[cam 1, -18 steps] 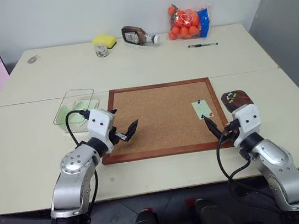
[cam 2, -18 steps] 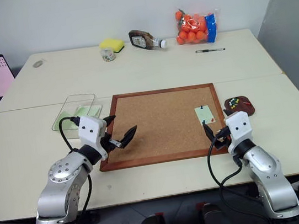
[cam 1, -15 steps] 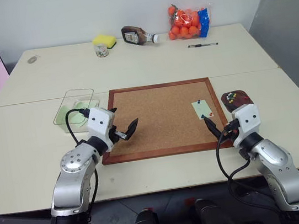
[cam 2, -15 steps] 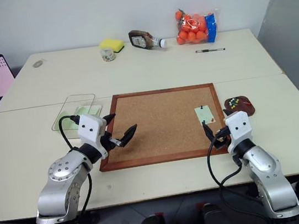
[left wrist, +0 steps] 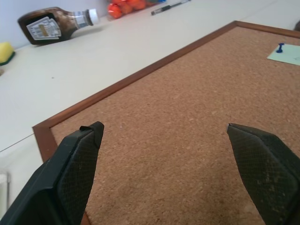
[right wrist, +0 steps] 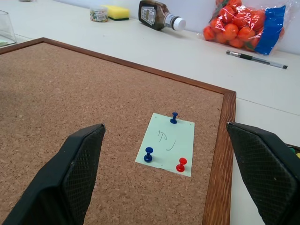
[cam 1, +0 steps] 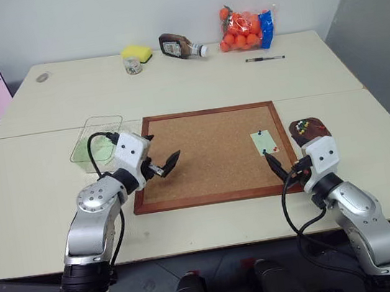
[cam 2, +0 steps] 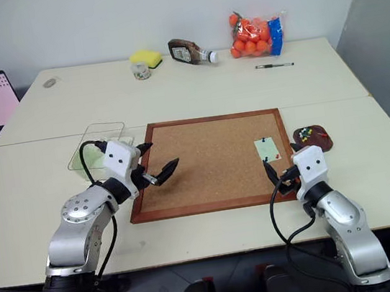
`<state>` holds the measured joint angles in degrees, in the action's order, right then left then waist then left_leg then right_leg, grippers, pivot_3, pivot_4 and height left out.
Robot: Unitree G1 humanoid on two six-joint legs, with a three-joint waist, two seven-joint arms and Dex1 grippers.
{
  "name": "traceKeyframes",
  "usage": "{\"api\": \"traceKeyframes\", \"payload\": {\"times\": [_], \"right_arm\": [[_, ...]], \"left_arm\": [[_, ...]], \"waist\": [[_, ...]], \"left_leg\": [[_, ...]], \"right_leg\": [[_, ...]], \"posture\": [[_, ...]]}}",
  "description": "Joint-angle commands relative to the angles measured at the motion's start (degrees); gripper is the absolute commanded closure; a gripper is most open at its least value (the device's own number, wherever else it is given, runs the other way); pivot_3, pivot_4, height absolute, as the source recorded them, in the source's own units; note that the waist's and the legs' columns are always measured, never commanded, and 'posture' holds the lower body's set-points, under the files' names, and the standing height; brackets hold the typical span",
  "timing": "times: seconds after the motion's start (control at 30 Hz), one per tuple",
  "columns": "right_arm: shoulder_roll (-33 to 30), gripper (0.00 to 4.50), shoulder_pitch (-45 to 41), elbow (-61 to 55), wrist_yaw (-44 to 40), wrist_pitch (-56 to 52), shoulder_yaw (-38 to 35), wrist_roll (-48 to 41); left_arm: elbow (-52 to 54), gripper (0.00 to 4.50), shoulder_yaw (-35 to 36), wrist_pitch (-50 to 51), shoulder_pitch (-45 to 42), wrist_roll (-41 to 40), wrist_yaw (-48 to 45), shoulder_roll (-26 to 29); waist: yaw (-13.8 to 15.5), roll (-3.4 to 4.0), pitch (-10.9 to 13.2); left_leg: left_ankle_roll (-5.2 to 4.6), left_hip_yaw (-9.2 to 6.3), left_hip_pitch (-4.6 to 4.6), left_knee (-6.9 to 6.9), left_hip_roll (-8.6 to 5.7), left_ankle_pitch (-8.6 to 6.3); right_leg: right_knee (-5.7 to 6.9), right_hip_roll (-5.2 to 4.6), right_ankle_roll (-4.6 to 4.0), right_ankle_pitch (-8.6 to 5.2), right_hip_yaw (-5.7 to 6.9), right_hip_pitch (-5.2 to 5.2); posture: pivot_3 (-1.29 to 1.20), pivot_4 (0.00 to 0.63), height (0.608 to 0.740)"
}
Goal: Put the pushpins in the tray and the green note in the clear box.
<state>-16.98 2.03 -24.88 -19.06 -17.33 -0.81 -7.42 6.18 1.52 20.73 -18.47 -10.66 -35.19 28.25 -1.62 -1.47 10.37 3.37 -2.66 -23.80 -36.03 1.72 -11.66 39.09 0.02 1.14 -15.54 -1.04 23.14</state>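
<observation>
From the left eye view, a cork board [cam 1: 213, 155] lies on a pale worktop [cam 1: 34, 190], with the green note [cam 1: 264, 141] pinned near its right edge by three pushpins [cam 1: 264, 151]. The tray [cam 1: 308, 128], a dark dish already holding coloured pins, sits just beside the board's right frame, and the clear box [cam 1: 97, 139] sits just off the board's left corner. The left hand [cam 1: 163, 167] hovers over the board's left part with its fingers spread wide, holding nothing. The right hand [cam 1: 279, 167] hangs near the note, close to the board's front edge, also spread and empty. In the right eye view the layout reads the same, the note lying well apart from the clear box. The left wrist view shows bare cork between two parted black fingers [left wrist: 75, 173], with a blue pin far off at the note's corner. The right wrist view looks straight at the note, two blue pins and one red pin [right wrist: 181, 164] standing in it, between widely parted fingers [right wrist: 77, 173]. The pins are tiny and close together, so a grab could likely slip off a head or catch and tear the thin paper; lifting the note before all pins are out would probably rip it.
</observation>
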Motion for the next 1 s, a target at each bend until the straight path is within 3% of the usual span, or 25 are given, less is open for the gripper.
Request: {"api": "traceKeyframes", "payload": {"times": [0.03,0.17,0.37,0.8,1.0], "right_arm": [[-2.07,0.15,2.22,-6.14,-2.28,-1.62,0.4,-1.41],[-4.55,0.0,4.27,-9.59,-3.97,-3.1,1.36,-1.25],[-4.05,0.0,3.36,-13.56,-2.97,-8.44,0.7,-4.19],[-2.73,0.0,-10.94,-6.07,1.02,-23.61,-0.38,-7.05],[-1.42,0.0,-20.77,4.63,2.6,-26.01,0.46,-5.9]], "left_arm": [[0.1,0.04,-0.8,-1.32,-1.44,-1.94,-4.21,0.77],[-1.15,0.47,-2.28,-2.88,-1.49,-1.43,-7.08,1.2],[-6.44,1.66,-4.93,-4.73,-3.44,0.7,-8.48,0.94],[-12.6,4.31,-7.82,-5.48,-3.32,2.56,-9.57,0.34],[-11.0,4.46,-8.94,-3.36,-1.69,1.78,-11.78,0.93]], "waist": [[0.0,0.0,0.0],[0.0,0.0,0.0],[-0.04,0.0,0.0],[-0.02,0.0,0.0],[-0.1,0.02,-0.01]], "left_leg": [[0.0,0.0,0.0,0.0,0.0,0.0],[0.0,0.0,0.0,0.01,0.0,0.0],[0.0,-0.01,0.0,-0.01,0.01,0.0],[0.0,-0.02,-0.01,-0.01,0.0,0.0],[-0.01,0.0,0.0,0.0,0.0,0.01]], "right_leg": [[0.0,0.0,0.0,0.0,0.0,0.0],[0.0,0.0,0.0,0.0,0.0,0.0],[0.01,0.01,0.01,0.0,0.02,-0.01],[0.0,0.02,0.0,0.0,0.02,0.01],[0.01,0.01,-0.02,0.01,0.0,0.01]], "posture": [[0.0,0.15,0.74],[0.0,0.15,0.74],[0.0,0.15,0.74],[0.0,0.15,0.74],[0.0,0.15,0.74]]}}
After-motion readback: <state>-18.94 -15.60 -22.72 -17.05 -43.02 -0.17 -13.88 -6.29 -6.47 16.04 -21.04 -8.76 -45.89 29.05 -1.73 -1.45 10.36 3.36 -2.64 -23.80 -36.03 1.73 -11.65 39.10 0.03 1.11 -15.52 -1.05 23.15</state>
